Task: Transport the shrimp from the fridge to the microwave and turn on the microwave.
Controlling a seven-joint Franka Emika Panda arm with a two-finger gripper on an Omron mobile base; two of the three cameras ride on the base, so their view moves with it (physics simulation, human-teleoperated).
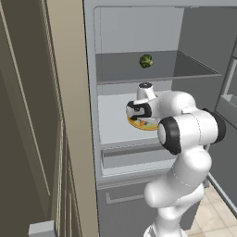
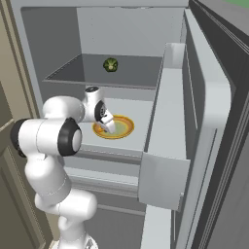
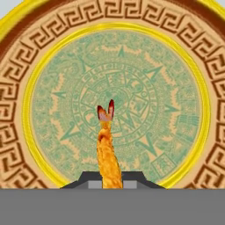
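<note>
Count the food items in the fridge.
2. The broccoli sits on the upper shelf; the shrimp is pinched in the hand over the plate below. Others may be hidden.

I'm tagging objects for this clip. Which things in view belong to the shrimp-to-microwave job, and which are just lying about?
Belongs to the job:
- small orange-pink shrimp, pinched in the shut gripper
- tall grey fridge, door open

Just lying about:
- round yellow-rimmed patterned plate on the fridge's middle shelf, under the shrimp
- green broccoli floret on the shelf above
</note>
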